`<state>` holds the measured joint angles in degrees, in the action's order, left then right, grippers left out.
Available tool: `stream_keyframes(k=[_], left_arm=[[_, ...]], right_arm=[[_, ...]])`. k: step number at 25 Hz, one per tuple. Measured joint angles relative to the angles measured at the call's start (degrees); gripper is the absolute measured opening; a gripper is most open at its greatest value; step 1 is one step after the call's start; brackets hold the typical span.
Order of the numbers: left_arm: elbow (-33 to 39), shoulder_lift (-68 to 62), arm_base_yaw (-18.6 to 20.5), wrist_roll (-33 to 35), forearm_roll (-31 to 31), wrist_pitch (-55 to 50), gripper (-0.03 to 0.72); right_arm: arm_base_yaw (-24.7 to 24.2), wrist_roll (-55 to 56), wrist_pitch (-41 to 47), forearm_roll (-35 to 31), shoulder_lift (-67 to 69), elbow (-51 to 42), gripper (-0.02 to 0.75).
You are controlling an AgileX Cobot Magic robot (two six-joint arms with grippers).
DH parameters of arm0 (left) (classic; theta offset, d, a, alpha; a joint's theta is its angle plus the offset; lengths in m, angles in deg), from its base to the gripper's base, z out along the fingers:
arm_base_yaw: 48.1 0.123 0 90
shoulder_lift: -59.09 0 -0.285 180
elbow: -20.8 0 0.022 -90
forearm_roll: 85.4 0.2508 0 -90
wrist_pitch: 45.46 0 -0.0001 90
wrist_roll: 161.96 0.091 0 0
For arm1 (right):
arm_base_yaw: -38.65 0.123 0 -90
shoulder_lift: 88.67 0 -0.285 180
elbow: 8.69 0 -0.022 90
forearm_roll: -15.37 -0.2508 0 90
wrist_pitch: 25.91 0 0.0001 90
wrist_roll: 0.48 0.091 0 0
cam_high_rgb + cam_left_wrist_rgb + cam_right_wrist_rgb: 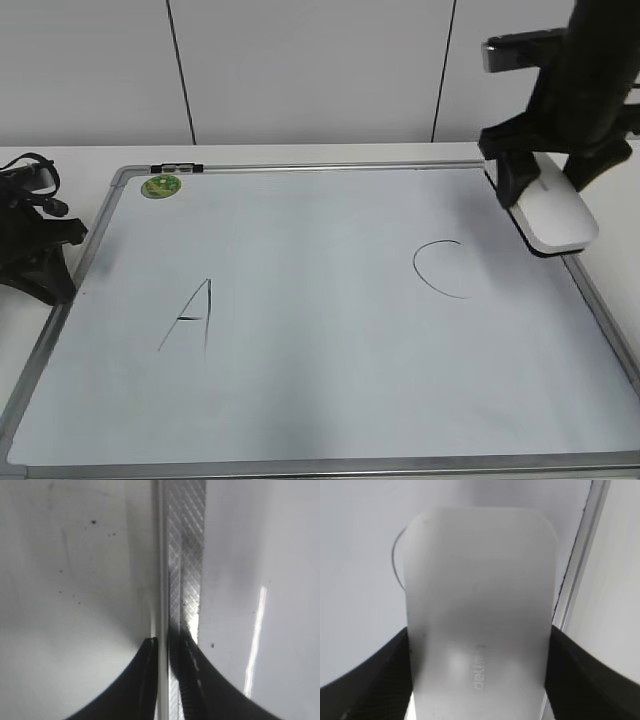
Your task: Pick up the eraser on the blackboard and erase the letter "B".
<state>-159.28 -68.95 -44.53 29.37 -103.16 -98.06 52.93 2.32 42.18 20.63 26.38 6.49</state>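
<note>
The blackboard (pixel 320 400) is a white board with a silver frame, lying flat. A black "A" (pixel 192 315) is at its left and a "C" (pixel 440 270) at its right. Between them the surface is blank, and no "B" shows. My right gripper (pixel 545 182) is shut on the white eraser (pixel 555 210) and holds it tilted over the board's right edge, just right of the "C". In the right wrist view the eraser (pixel 477 610) fills the space between the jaws (pixel 479 640). My left gripper (pixel 60 270) sits at the board's left frame (pixel 185 555) with its jaws (pixel 165 642) nearly together.
A round green magnet (pixel 161 186) sits at the board's top left corner, with a small black and silver clip (pixel 177 168) on the top frame beside it. The board's right frame (pixel 575 580) runs beside the eraser. A white wall stands behind the table.
</note>
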Motion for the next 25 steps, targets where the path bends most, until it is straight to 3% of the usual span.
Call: stream_keyframes(k=[10, 25], left_arm=[[0.0, 0.0, 0.0, 0.0, 0.1, 0.0, 0.102], [0.0, 0.0, 0.0, 0.0, 0.2, 0.0, 0.112]], right_arm=[[-10.8, 0.1, -9.9, -3.1, -0.9, -11.8, 0.537], [-11.5, 0.1, -16.7, -3.4, 5.2, -12.9, 0.537]])
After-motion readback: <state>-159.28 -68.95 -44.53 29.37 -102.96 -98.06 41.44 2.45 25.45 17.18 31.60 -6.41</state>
